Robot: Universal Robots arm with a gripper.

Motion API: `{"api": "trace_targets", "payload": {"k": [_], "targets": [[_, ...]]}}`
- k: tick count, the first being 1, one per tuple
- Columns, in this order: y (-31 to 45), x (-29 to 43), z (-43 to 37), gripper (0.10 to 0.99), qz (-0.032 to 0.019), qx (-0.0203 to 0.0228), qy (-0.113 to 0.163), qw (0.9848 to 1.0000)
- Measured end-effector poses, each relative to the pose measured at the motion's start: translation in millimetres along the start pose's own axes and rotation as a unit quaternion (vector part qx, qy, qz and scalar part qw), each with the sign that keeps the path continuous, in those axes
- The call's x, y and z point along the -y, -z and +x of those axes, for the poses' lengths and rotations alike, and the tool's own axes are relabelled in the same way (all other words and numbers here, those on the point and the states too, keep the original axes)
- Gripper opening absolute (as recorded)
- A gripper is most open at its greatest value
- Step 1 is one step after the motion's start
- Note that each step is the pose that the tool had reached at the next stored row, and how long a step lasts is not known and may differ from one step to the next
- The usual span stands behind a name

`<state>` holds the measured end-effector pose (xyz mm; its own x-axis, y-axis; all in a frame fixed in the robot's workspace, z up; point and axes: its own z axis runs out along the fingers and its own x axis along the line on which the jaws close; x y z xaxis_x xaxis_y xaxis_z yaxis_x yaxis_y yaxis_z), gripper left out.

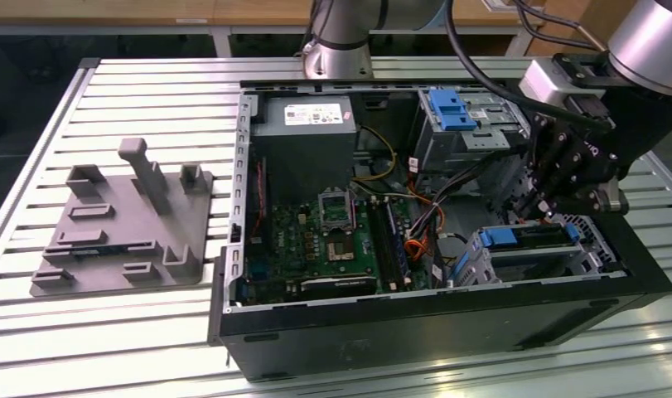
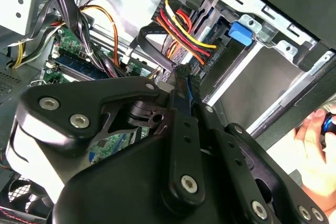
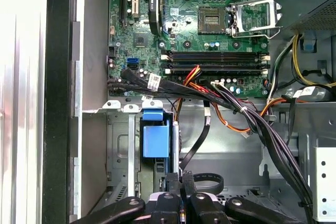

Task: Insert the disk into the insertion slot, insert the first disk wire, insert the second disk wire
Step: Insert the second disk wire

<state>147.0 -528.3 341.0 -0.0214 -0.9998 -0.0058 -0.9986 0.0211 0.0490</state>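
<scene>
Open computer case (image 1: 447,319): lies on its side on a slatted metal counter (image 1: 147,91).

Gripper (image 1: 557,195): hangs inside the case at the exterior view's right, directly above the insertion slot (image 1: 579,257). Jaws pressed together, pinching a thin dark cable connector (image 2: 182,72) at their tips, as seen in the second wrist view.

Disk (image 1: 524,238): seated in the insertion slot, its blue carrier tab (image 3: 156,136) facing the motherboard (image 3: 210,30).

Wire bundle (image 3: 236,111): black, red, orange leads cross between motherboard and slot.

Grey fixture block (image 1: 120,224): on the counter, well apart from the case, at the exterior view's left.

Person's hand (image 2: 317,150): outside the case wall.
</scene>
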Motion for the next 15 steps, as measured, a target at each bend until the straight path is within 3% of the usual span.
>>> {"api": "trace_targets", "payload": {"k": [11,15], "targets": [[-0.4,0.3,10.3,0.145,0.0000,-0.0006,0.000,1.0000],[-1.1,0.1,10.5,0.145,0.0000,-0.0006,0.000,1.0000]]}}
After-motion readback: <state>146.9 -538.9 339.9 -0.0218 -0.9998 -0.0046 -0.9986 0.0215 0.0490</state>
